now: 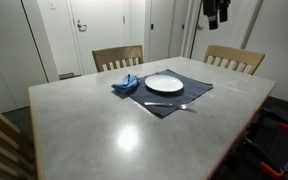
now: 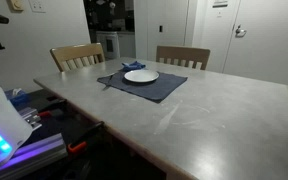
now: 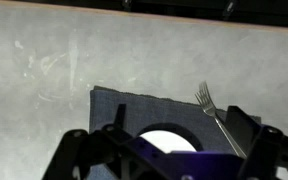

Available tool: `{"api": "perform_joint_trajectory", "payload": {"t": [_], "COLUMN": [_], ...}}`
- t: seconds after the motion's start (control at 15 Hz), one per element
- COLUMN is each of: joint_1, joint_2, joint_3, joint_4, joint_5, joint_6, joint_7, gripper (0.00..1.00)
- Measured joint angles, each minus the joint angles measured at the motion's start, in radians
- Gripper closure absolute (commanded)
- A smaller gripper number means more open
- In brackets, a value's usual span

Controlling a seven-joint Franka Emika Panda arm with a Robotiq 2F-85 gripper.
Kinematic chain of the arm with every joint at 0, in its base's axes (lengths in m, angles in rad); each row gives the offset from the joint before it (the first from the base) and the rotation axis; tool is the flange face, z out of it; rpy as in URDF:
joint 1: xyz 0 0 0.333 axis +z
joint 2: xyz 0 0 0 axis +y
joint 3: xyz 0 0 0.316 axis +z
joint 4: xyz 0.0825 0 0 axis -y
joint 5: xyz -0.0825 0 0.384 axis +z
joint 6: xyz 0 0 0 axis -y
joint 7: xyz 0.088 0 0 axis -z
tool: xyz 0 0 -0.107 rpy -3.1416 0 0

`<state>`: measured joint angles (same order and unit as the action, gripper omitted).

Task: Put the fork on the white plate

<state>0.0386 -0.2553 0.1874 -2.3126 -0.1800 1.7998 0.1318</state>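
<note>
The fork [image 3: 212, 108] lies beside the plate [image 1: 164, 84], untouched. The hand [image 3: 171, 140] hovers above, spread and empty; grasping and placing remain.

We note a pale grey tabletop [image 1: 104, 125], glossy with light glare; two wooden chairs [image 1: 117, 57] at its far edge; white doors [image 1: 96, 25] and walls [image 2: 46, 30] behind.

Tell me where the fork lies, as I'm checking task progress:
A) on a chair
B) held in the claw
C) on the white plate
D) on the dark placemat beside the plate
D: the fork lies on the dark placemat, beside the white plate.
</note>
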Motion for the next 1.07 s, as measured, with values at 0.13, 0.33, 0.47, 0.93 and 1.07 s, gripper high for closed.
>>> {"api": "perform_joint_trajectory", "payload": {"t": [0.13, 0.33, 0.47, 0.93, 1.07], "joint_1": [0.003, 0.017, 0.026, 0.071, 0.084], "joint_2": [0.000, 0.004, 0.008, 0.031, 0.044], "joint_3": [-0.002, -0.015, -0.028, -0.061, -0.065], "joint_4": [0.000, -0.002, -0.015, -0.154, -0.192], "joint_5": [0.000, 0.019, 0.063, 0.204, 0.223], "joint_6": [0.000, 0.010, 0.071, 0.391, 0.451], "joint_7": [0.000, -0.002, -0.020, -0.234, -0.289], "gripper": [0.00, 0.00, 0.00, 0.00, 0.00]}}
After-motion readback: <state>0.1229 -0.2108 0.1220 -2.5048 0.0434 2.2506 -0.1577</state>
